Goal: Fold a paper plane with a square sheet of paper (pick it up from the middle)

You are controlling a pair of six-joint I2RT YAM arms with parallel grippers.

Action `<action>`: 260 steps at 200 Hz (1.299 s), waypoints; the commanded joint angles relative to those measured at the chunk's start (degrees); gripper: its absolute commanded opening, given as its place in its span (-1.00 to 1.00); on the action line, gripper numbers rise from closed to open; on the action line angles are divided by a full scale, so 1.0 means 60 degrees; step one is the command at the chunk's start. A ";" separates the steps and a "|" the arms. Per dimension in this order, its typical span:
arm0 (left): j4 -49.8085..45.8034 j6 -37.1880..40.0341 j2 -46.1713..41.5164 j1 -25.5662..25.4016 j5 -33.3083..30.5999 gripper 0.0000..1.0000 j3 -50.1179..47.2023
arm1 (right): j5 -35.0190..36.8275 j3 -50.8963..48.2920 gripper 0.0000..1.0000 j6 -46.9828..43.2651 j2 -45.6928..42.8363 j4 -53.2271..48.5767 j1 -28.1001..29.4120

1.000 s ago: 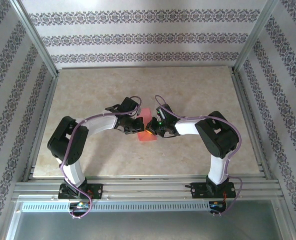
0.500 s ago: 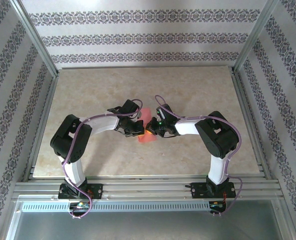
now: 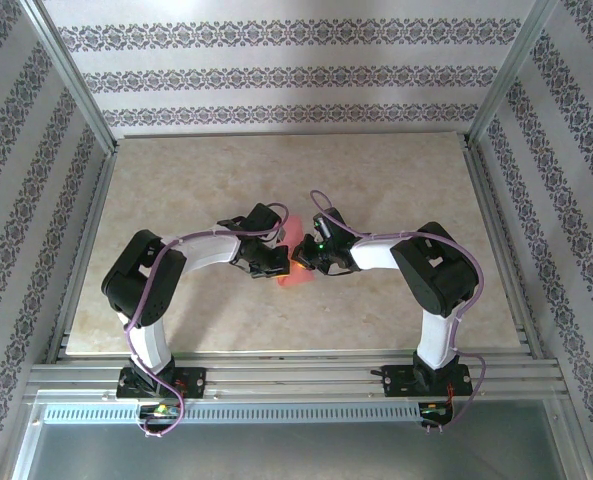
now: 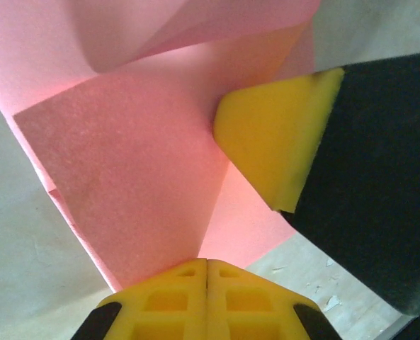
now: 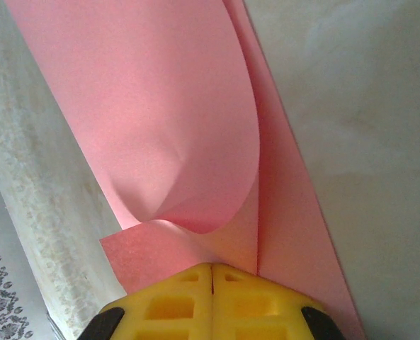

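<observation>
The curled sheet (image 4: 125, 177), near the middle of the table (image 3: 176, 180), is pressed down by the closed tips of the left claw (image 4: 207, 263) at its 9 o'clock and the right claw (image 5: 212, 268) at its 3 o'clock, so a tear or skewed crease could be caused if they are drawn apart unevenly.

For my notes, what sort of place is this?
Probably a robot test cell: silver aluminium frame posts, grey patterned backdrop panels, and two black-and-white robot arms bolted beside a beige marbled tabletop.
</observation>
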 commanded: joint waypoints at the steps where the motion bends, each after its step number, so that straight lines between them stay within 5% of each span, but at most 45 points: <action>1: -0.0312 0.0246 0.0161 -0.0118 -0.0175 -1.00 -0.0147 | 0.0475 -0.0136 -0.91 -0.0107 0.0269 -0.1212 0.0002; 260: -0.1255 0.0453 -0.1191 -0.0426 -0.1033 -1.00 -0.1315 | 0.0427 -0.0062 -0.91 -0.0078 0.0401 -0.1245 0.0045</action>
